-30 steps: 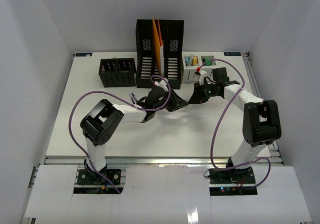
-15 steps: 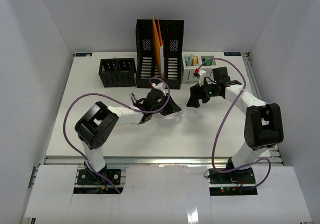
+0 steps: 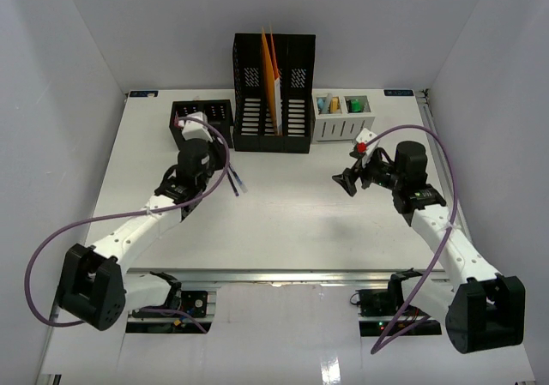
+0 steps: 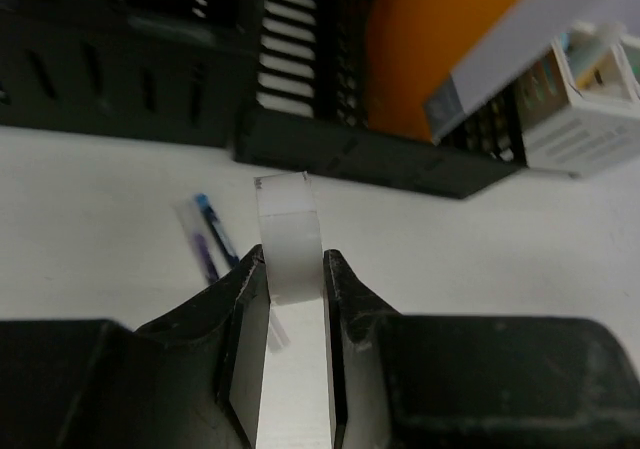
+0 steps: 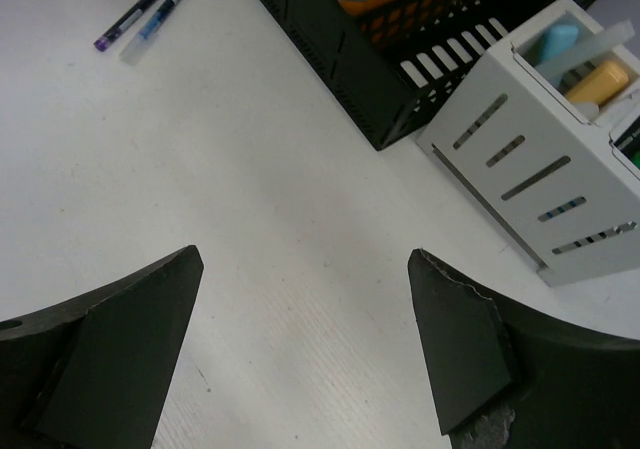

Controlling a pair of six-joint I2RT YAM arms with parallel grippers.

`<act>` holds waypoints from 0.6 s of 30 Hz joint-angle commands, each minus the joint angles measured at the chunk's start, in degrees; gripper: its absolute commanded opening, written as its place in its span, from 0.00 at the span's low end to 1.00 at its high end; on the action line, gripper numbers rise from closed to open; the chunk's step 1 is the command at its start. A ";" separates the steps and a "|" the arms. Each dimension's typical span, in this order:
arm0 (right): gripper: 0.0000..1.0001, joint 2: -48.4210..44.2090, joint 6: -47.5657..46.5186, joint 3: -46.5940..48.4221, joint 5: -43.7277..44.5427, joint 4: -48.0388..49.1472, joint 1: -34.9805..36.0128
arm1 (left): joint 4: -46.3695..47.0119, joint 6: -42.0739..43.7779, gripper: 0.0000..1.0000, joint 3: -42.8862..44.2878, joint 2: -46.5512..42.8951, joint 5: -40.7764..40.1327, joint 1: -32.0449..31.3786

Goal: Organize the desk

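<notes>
My left gripper (image 4: pixel 292 259) is shut on a small white block (image 4: pixel 290 234) that sticks out past its fingertips, held above the desk (image 3: pixel 283 222). In the top view the left gripper (image 3: pixel 197 145) hangs just in front of the small black organizer (image 3: pixel 202 121) at the back left. My right gripper (image 3: pixel 348 179) stands wide open over bare desk right of centre, in front of the white organizer (image 3: pixel 341 121). Nothing lies between the right gripper's (image 5: pixel 305 257) jaws.
A tall black file holder (image 3: pixel 274 93) with orange folders (image 3: pixel 271 76) stands at the back centre. Two pens (image 3: pixel 233 179) lie on the desk right of my left wrist, and the same pens (image 5: pixel 150 14) show in the right wrist view. The white organizer holds several coloured items. White walls enclose the desk.
Both grippers were together in front of the file holder. The right one has opened and drawn back to the right. The left arm has swung left toward the small black organizer with the white block.
</notes>
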 commanded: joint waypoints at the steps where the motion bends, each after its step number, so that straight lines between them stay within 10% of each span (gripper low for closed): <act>1: 0.90 0.16 -3.00 -0.75 -9.68 6.19 -1.87 | -3.60 6.46 0.00 8.13 3.78 -0.47 8.52; 18: 0.90 1.51 -1.94 -0.46 -12.54 5.68 -5.62 | -15.50 7.74 0.00 42.53 35.18 12.62 16.09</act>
